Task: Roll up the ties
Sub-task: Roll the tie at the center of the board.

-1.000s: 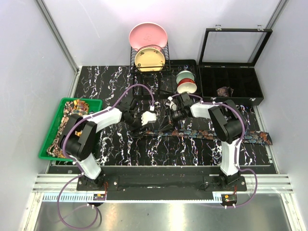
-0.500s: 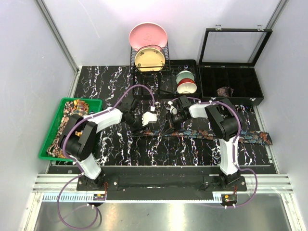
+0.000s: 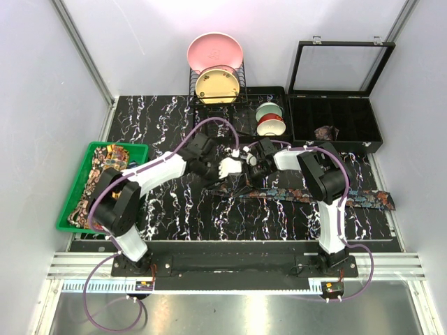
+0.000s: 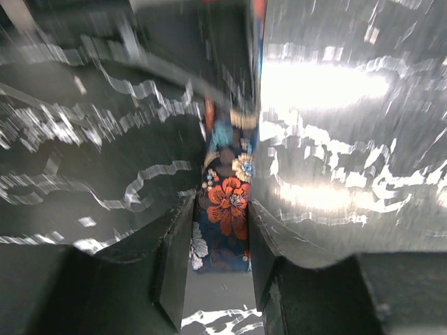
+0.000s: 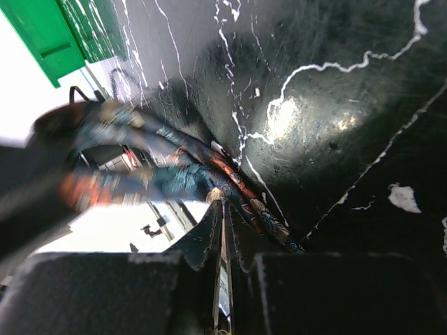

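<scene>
Left wrist view: tie, dark blue with orange flowers, lies between the left gripper jaws, which stand apart; I cannot tell whether they grip it. Right gripper is closed, pinching it. It runs from mid-table rightward.

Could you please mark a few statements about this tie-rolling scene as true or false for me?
1. A rolled tie sits in the black case. True.
2. The case's lid is shut. False: it stands open.
3. The green bin is empty. False: paisley ties lie in it.
4. The dark tie stretches across the table toward its right side. True.
5. The right gripper has its jaws wide open. False: they are shut on the dark tie.
</scene>
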